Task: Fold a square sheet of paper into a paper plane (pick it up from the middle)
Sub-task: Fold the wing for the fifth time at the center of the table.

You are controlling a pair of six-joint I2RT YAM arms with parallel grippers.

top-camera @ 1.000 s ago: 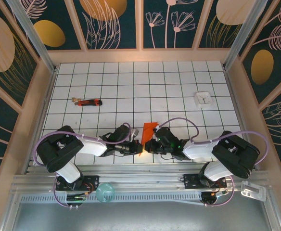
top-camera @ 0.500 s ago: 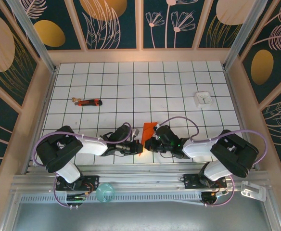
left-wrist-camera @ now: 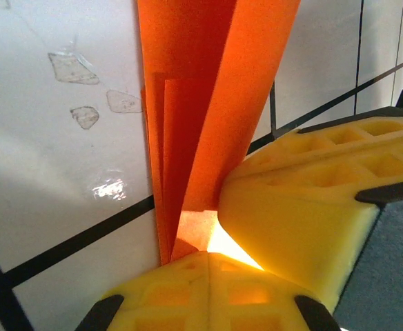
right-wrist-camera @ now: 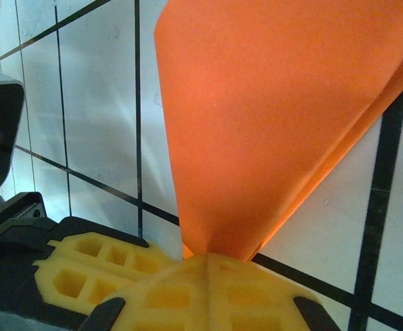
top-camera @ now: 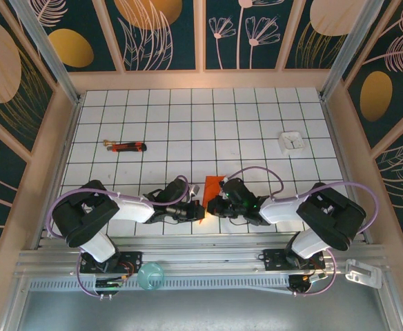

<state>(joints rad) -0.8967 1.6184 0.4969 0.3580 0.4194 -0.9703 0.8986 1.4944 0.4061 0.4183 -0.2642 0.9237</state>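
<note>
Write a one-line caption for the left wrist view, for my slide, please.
Left gripper shut on the folded orange-red paper, with the white gridded table behind.

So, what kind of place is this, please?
Probably a robot test cell, not a home: a white gridded table, printed wall panels closing it in, and a metal mounting rail at the near edge.

The paper [top-camera: 214, 183] lies between the left pincer [top-camera: 199, 210] and right pincer [top-camera: 212, 205].
</note>
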